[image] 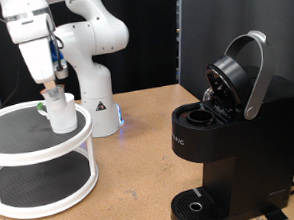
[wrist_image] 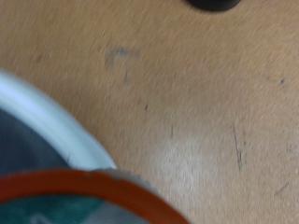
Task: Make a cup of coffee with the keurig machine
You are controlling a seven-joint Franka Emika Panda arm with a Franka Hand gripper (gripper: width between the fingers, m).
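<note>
cup: plain white ceramic mug [image: 61,112], small next to the machine, stands upright on the top tier of the white round two-tier stand [image: 29,147] at the exterior view's left; handle side not clear at this size.
keurig machine: big boxy matte-black coffee maker [image: 230,155] at the exterior view's right, well apart from the mug; grey-rimmed hinged lid [image: 247,74] is raised, pod chamber exposed; round drip tray low at its front.
gripper: two-finger gripper [image: 54,89] of the white arm sits directly above the mug, fingertips at or inside its rim; the jaws are closed on an orange-rimmed coffee pod.
table: tan wooden tabletop [image: 139,151] carries stand, machine and white robot base [image: 97,103].
exterior-only: machine, arm, whole stand and mug.
wrist-only: blurred close-up of bare scuffed wood [wrist_image: 187,103], a white curved rim [wrist_image: 47,121], likely the stand's edge, and an orange-red curved band [wrist_image: 84,185] at the frame edge; no fingers or mug discernible there.
</note>
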